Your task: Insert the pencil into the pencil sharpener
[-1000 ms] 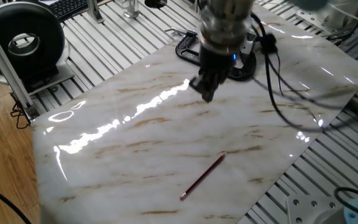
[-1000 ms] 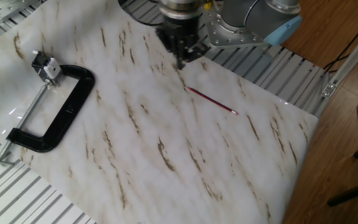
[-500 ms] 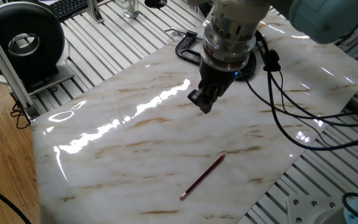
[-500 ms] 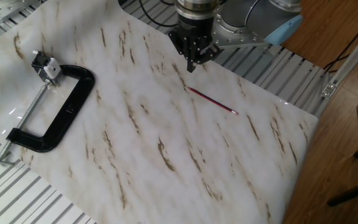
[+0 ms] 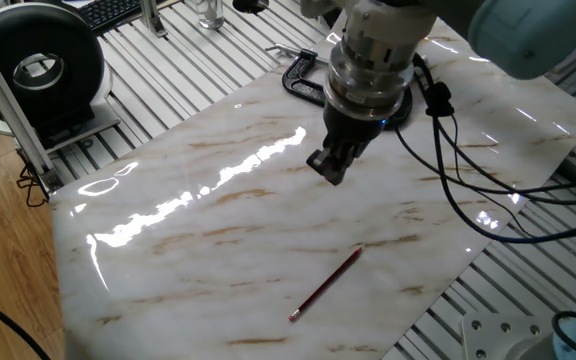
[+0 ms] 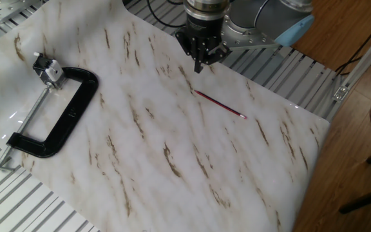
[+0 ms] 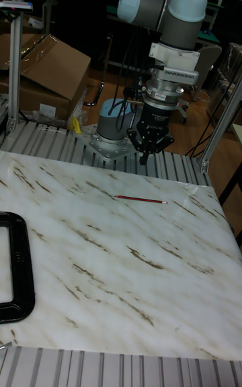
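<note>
One pencil point(image 5: 325, 285): I see it flat on the marble board point(image 5: 218, 240).
Gripper point(image 5: 330, 166): above it, fingers together, empty.

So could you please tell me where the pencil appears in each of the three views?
One fixed view: pencil lies lower centre-right, near the marble board's front edge.
The other fixed view: pencil lies right of centre, below the gripper.
Tall fixed view: pencil lies near the board's far edge.
Shared landmark: the gripper hangs apart from it, above the board.
</note>
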